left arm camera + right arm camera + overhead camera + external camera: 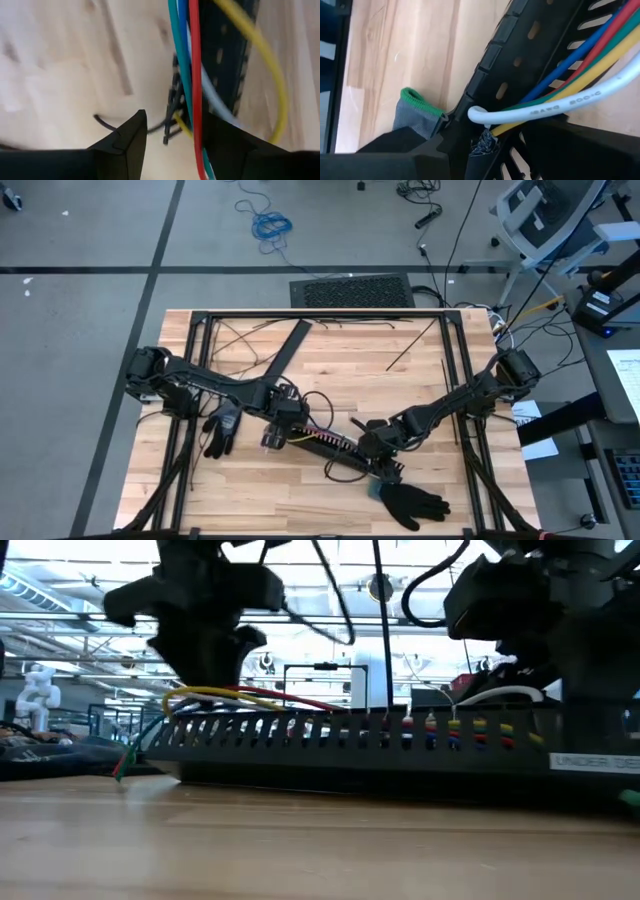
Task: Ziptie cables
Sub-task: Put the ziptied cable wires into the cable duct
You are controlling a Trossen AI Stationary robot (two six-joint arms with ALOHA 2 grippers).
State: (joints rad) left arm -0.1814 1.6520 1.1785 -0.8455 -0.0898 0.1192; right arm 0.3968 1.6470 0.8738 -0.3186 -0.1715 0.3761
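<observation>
The cables (308, 437) are red, yellow, green, blue and white wires. They lie along a black slotted strip (340, 452) at the middle of the table. In the low view the cables (250, 695) arch up out of the strip (350, 740) at its left end. My left gripper (272, 435) is at that end, open, and in its wrist view the cables (196, 75) run between its fingers. My right gripper (372, 448) is over the strip's other end, where the cables (560, 95) stop at a white wire tip (475, 114). My left gripper (172, 135) comes from above with its open fingers on either side of the cables. The red and green wires (200, 150) run close along the inner face of one finger (225, 145). I cannot tell whether it touches them.
A black glove (222, 430) lies by the left gripper and another (412, 502) near the table's near edge; its green-edged cuff (415, 112) shows beside the strip. A second black strip (290, 350) and thin black strands (410, 345) lie farther back. Black frame rails (320, 315) border the table.
</observation>
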